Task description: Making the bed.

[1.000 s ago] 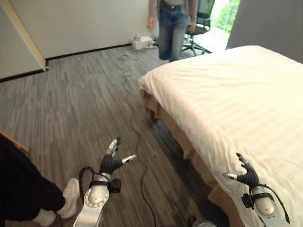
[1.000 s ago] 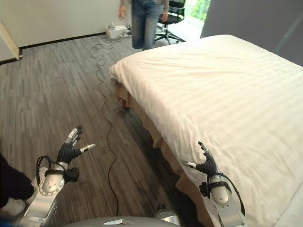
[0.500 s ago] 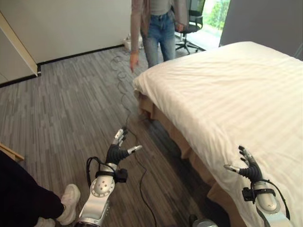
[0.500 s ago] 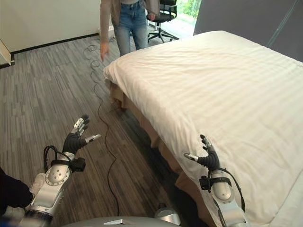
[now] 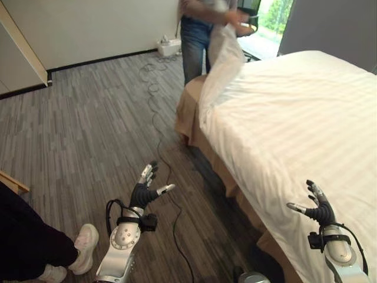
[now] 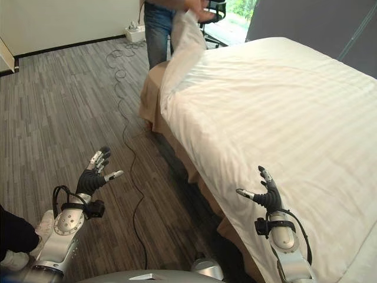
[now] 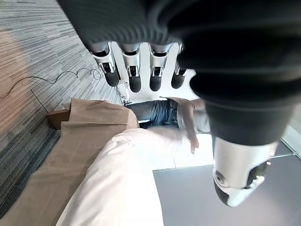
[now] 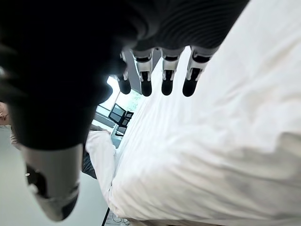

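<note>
Duvet [image 5: 294,118] corner lifted off mattress [image 5: 189,112]

A white striped cover [image 5: 294,124] is lying smooth over the bed [image 5: 191,109]; its far corner is hanging lifted above the mattress, showing the tan base underneath at that corner

One bed [image 5: 294,118], one duvet [image 6: 283,112], seemingly two people [image 5: 203,23]

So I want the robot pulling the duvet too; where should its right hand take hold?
Probably the duvet's hanging side edge, just left of the open right hand. Come from the floor side, thumb under the hem: the cloth drapes loose over the mattress edge there, while the top lies flat and offers little to pinch.
</note>
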Robot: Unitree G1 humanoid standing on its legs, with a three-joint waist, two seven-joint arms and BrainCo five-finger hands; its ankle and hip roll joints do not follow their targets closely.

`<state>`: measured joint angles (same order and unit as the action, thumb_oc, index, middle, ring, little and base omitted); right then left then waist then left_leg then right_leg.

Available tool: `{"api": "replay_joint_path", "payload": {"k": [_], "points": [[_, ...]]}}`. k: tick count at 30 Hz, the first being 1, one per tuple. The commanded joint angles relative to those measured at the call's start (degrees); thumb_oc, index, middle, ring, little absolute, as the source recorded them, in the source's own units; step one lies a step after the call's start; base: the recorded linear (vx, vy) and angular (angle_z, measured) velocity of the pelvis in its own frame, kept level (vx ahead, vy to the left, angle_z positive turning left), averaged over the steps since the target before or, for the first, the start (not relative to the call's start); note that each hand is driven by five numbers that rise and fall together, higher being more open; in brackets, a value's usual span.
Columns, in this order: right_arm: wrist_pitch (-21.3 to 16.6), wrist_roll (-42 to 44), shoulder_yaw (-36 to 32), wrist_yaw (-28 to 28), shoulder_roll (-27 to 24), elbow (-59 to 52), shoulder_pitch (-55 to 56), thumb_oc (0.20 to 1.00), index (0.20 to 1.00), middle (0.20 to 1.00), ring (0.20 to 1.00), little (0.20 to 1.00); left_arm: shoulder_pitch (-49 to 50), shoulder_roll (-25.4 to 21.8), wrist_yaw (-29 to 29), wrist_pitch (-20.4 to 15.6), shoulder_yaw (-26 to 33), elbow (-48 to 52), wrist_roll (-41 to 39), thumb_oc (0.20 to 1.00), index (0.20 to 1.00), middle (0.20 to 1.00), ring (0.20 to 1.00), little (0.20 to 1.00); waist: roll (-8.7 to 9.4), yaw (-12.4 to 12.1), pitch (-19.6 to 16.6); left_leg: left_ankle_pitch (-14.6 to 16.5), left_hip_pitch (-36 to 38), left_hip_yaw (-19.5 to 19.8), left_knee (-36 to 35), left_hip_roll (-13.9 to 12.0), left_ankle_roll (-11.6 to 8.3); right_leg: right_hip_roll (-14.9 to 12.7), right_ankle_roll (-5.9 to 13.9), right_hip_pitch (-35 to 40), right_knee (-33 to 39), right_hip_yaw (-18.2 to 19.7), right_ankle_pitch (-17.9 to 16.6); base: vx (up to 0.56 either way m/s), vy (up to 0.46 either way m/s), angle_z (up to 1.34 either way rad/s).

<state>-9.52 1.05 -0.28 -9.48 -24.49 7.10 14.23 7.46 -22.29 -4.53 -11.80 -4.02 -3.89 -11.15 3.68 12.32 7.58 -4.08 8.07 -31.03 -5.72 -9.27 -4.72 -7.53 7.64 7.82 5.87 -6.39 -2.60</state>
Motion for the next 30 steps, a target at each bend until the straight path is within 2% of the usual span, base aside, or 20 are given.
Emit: {"api": "replay_joint_path", "payload": {"k": [1, 9, 10, 14, 18, 19, 20, 21, 22, 23, 24, 25, 26, 27, 28, 30], "points": [[-3.22, 0.36, -3.02, -1.16, -1.1, -3.07, -2.93, 1.0, 1.0, 1.0, 1.0, 1.0, -3.67, -1.16, -0.01, -3.01, 2.3, 1.89, -2.86, 1.0, 1.0, 1.0, 1.0, 1.0, 0.67, -0.73, 0.76, 0.73, 2.4, -2.12, 1.87, -4.59, -2.54, -2.57, 2.53, -0.74, -2.01, -4.53, 2.35, 0.0, -0.003, 0.07], [-3.41, 0.08, -2.43, -0.3, -2.1, -3.41, -3.45, 1.0, 1.0, 1.0, 1.0, 1.0, -3.95, -1.26, 0.41, -2.74, 2.37, 1.82, -2.87, 1.0, 1.0, 1.0, 1.0, 1.0, 0.7, -1.05, 0.83, 0.66, 2.36, -1.98, 1.89, -4.64, -2.56, -2.32, 2.43, -0.67, -1.93, -4.71, 2.65, 0.0, 0.0, 0.01], [-1.11, 10.45, 0.97, 5.17, 2.81, -0.58, -3.49, 1.0, 1.0, 1.0, 1.0, 1.0, 1.81, -5.12, 2.87, 2.0, 3.76, -4.31, -0.26, 1.0, 1.0, 1.0, 1.0, 1.0, 0.93, -4.81, -1.04, 1.33, -2.71, -3.88, 0.72, -3.82, -1.52, -3.23, 4.5, -3.63, -5.61, -11.08, 2.29, 0.06, 0.012, 0.01], [-0.49, 8.53, 1.85, 4.34, 0.6, 0.17, -6.66, 1.0, 1.0, 1.0, 1.0, 1.0, -0.31, -5.18, 2.68, 1.95, 2.93, -4.75, -0.87, 1.0, 1.0, 1.0, 1.0, 1.0, 0.55, -4.54, -1.12, 1.72, -2.04, -3.24, 0.72, -2.87, -1.28, -3.48, 4.37, -2.55, -3.33, -10.31, 1.76, 0.07, 0.021, 0.04], [-0.61, 8.0, 3.0, 4.2, -0.4, 0.53, -8.91, 1.0, 1.0, 1.0, 1.0, 1.0, -2.33, -5.65, 2.69, 1.78, 1.74, -3.43, -0.7, 1.0, 1.0, 1.0, 1.0, 1.0, 0.76, -4.82, -1.04, 2.33, -1.43, -2.68, 0.72, -2.19, -0.7, -4.05, 4.6, -2.35, -5.16, -10.01, 2.25, 0.05, 0.042, 0.04], [-0.5, 7.14, 3.5, 4.48, -0.8, 0.15, -9.9, 1.0, 1.0, 1.0, 1.0, 1.0, -3.85, -6.46, 2.61, 2.24, 0.91, -2.85, 0.19, 1.0, 1.0, 1.0, 1.0, 1.0, 0.7, -4.77, -0.41, 3.19, -0.97, -2.07, 0.72, -1.45, 0.26, -4.47, 5.08, -4.52, -12.82, -9.22, 2.36, 0.06, 0.081, 0.22], [-0.2, 6.53, 3.82, 4.58, -1.05, -0.15, -10.79, 1.0, 1.0, 1.0, 1.0, 1.0, -4.97, -6.91, 1.77, 2.71, 1.03, -2.96, 0.88, 1.0, 1.0, 1.0, 1.0, 1.0, 0.74, -4.35, 0.9, 4.25, 0.31, -1.4, 0.72, -0.92, 1.19, -5.64, 7.14, -8.77, -22.78, -7.64, -0.55, 0.06, 0.08, 0.27], [-0.18, 6.52, 3.82, 4.57, -1.06, -0.14, -10.87, 1.0, 1.0, 1.0, 1.0, 1.0, -5.04, -6.89, 1.75, 2.71, 1.05, -2.98, 0.89, 1.0, 1.0, 1.0, 1.0, 1.0, 0.8, -4.42, 0.94, 4.28, 0.29, -1.48, 0.72, -0.82, 1.25, -5.76, 7.15, -9.05, -23.18, -7.48, -0.39, 0.08, 0.055, 0.29], [0.18, 5.92, 3.97, 4.39, -1.02, -0.43, -11.86, 1.0, 1.0, 1.0, 1.0, 1.0, -6.23, -6.81, 0.53, 2.97, 0.73, -3.34, 1.5, 1.0, 1.0, 1.0, 1.0, 1.0, -0.51, -3.32, 2.61, 4.84, 1.54, -0.74, 0.72, -1.69, 1.87, -4.77, 7.36, -14.1, -32.85, -4.88, -1.05, 0.1, 0.036, 0.27], [0.16, 5.72, 3.83, 4.32, -1.12, -0.55, -11.95, 1.0, 1.0, 1.0, 1.0, 1.0, -6.09, -6.66, 0.41, 2.91, 0.96, -3.37, 1.36, 1.0, 1.0, 1.0, 1.0, 1.0, -0.81, -3.11, 2.71, 5.19, 2.0, -0.48, 0.72, -1.69, 2.05, -4.37, 7.36, -15.02, -34.27, -4.04, -0.2, 0.1, 0.035, 0.31], [0.17, 5.72, 3.83, 4.32, -1.14, -0.56, -11.95, 1.0, 1.0, 1.0, 1.0, 1.0, -6.08, -6.64, 0.41, 2.91, 0.97, -3.36, 1.37, 1.0, 1.0, 1.0, 1.0, 1.0, -0.76, -3.19, 2.67, 5.23, 2.01, -0.58, 0.72, -1.61, 2.06, -4.44, 7.36, -15.2, -34.52, -3.9, -0.06, 0.22, -0.001, 0.35], [0.23, 5.56, 3.42, 4.46, -1.51, -1.11, -11.83, 1.0, 1.0, 1.0, 1.0, 1.0, -5.8, -6.53, 0.59, 2.72, 1.07, -3.11, 1.27, 1.0, 1.0, 1.0, 1.0, 1.0, -0.71, -2.97, 2.49, 6.1, 2.5, 0.48, 0.72, -0.69, 2.15, -3.8, 6.29, -15.52, -31.75, -3.29, 2.75, 0.16, -0.01, 0.27], [0.24, 5.56, 3.41, 4.47, -1.52, -1.14, -11.79, 1.0, 1.0, 1.0, 1.0, 1.0, -5.77, -6.52, 0.59, 2.73, 1.07, -3.1, 1.27, 1.0, 1.0, 1.0, 1.0, 1.0, -0.72, -2.86, 2.5, 6.11, 2.51, 0.6, 0.72, -0.7, 2.14, -3.82, 6.29, -15.39, -31.68, -3.42, 2.78, 0.24, -0.039, 0.15], [0.27, 5.58, 3.3, 4.55, -1.68, -1.17, -11.56, 1.0, 1.0, 1.0, 1.0, 1.0, -5.72, -6.49, 0.66, 2.63, 0.98, -2.89, 1.07, 1.0, 1.0, 1.0, 1.0, 1.0, -0.79, -2.51, 2.35, 6.35, 2.45, 1.17, 0.72, -0.34, 1.88, -3.24, 5.21, -15.5, -28.32, -3.43, 4.31, 0.25, -0.177, 0.09], [0.28, 5.83, 3.07, 4.64, -1.92, -1.42, -11.54, 1.0, 1.0, 1.0, 1.0, 1.0, -5.92, -6.48, 1.04, 2.28, 0.84, -2.44, 0.69, 1.0, 1.0, 1.0, 1.0, 1.0, -0.29, -1.98, 1.9, 6.76, 2.59, 1.25, 0.72, 0.24, 0.99, -3.69, 4.0, -16.36, -19.14, -3.39, 3.7, 0.34, -0.231, 0.12], [0.04, 5.65, 2.81, 4.44, -2.09, -2.02, -11.58, 1.0, 1.0, 1.0, 1.0, 1.0, -6.62, -6.61, 1.07, 1.7, 0.62, -1.56, 0.49, 1.0, 1.0, 1.0, 1.0, 1.0, -0.04, -0.89, 1.95, 7.62, 4.03, 1.24, 0.72, 0.16, -0.44, -4.43, 4.34, -16.9, -11.41, -5.36, 0.33, 0.33, -0.239, 0.17]]}}
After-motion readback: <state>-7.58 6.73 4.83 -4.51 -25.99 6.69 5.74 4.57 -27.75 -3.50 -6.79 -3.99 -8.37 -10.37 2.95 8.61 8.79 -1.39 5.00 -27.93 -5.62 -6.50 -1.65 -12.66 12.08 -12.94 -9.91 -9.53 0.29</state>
